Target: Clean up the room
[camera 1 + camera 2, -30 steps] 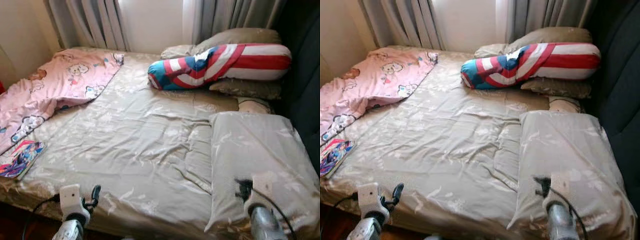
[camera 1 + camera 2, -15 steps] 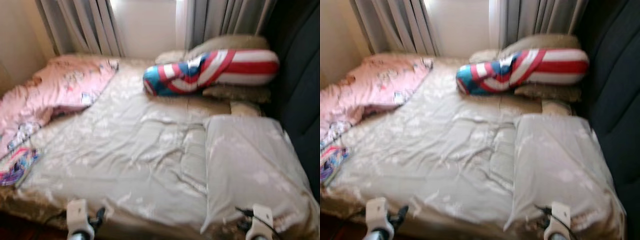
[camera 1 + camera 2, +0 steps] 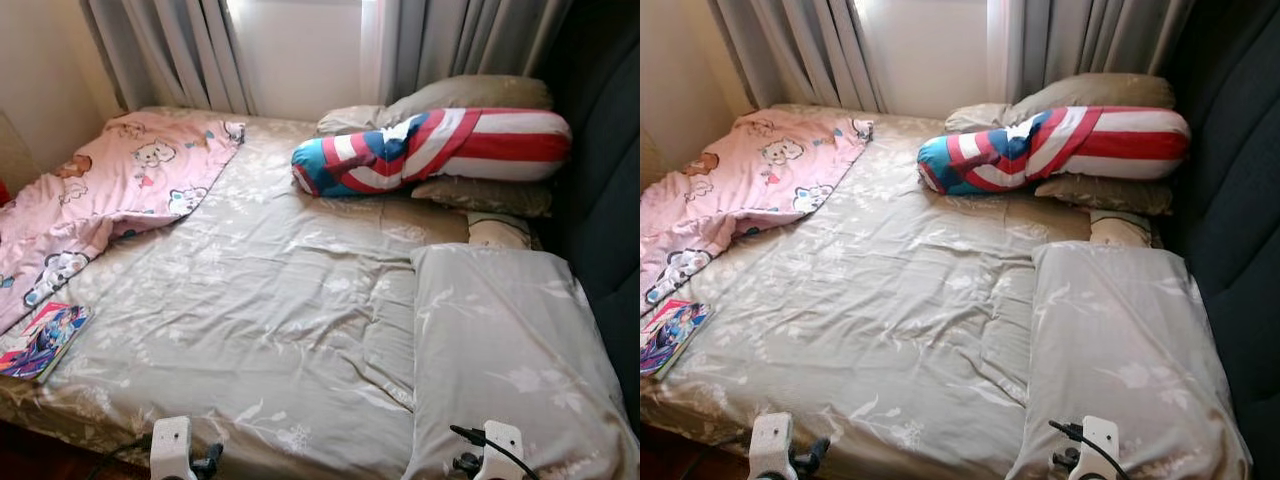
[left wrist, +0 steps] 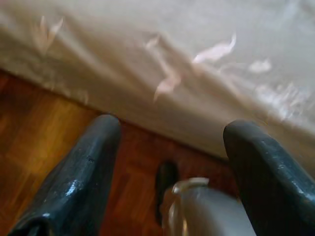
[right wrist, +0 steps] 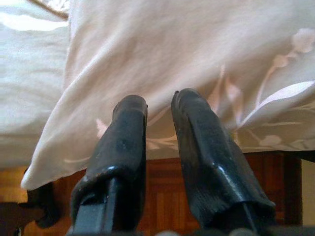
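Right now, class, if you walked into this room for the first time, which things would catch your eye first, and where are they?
The bright red, white and blue striped bolster stands out, lying across beige pillows at the head of the bed by the curtains. Next comes the pink cartoon-print blanket, rumpled over the far left side. A colourful book lies at the near left edge of the beige bedspread.

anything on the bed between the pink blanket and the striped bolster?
Just bare beige sheet between the pink blanket and the striped bolster, as the left eye view shows.
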